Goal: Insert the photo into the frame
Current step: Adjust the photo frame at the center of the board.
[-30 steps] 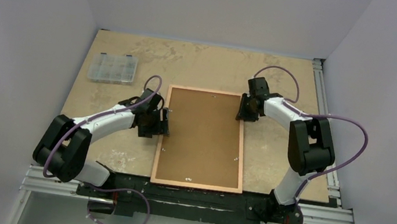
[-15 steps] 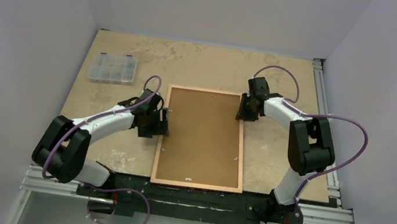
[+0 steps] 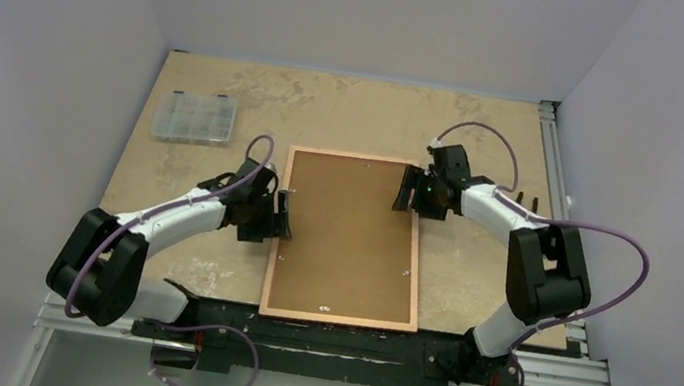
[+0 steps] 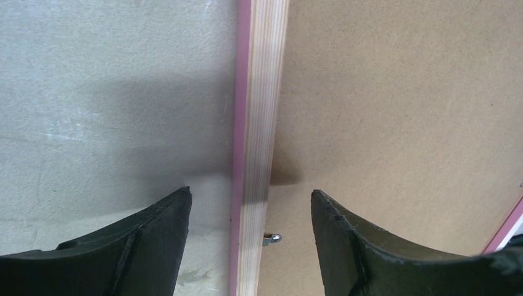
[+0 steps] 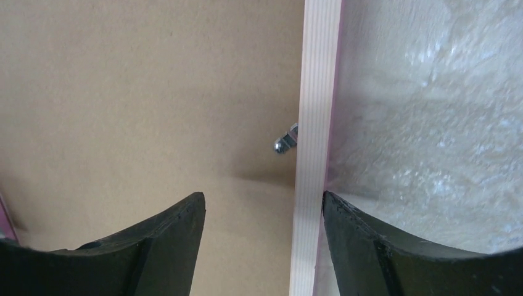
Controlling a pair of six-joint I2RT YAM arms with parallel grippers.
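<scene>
The frame [image 3: 278, 230] lies face down at the table's middle, its brown backing board [image 3: 348, 229] filling it. The photo is hidden. My left gripper [image 3: 282, 215] is open and straddles the frame's left rail [image 4: 256, 123], one finger over the table, one over the board, a small metal clip [image 4: 271, 238] between them. My right gripper [image 3: 406, 190] is open and straddles the frame's right rail [image 5: 316, 123] near the far corner, with a metal clip [image 5: 285, 140] just ahead. One right finger [image 5: 370, 246] is close against the rail's outer edge.
A clear plastic parts box [image 3: 193, 118] sits at the far left of the table. Aluminium rails run along the right edge [image 3: 561, 184] and the near edge. Small metal clips [image 3: 326, 308] dot the board's near end.
My right gripper has opened wider and turned slightly, now reaching over the frame's right rail onto the board. My left gripper has barely moved at the left rail.
</scene>
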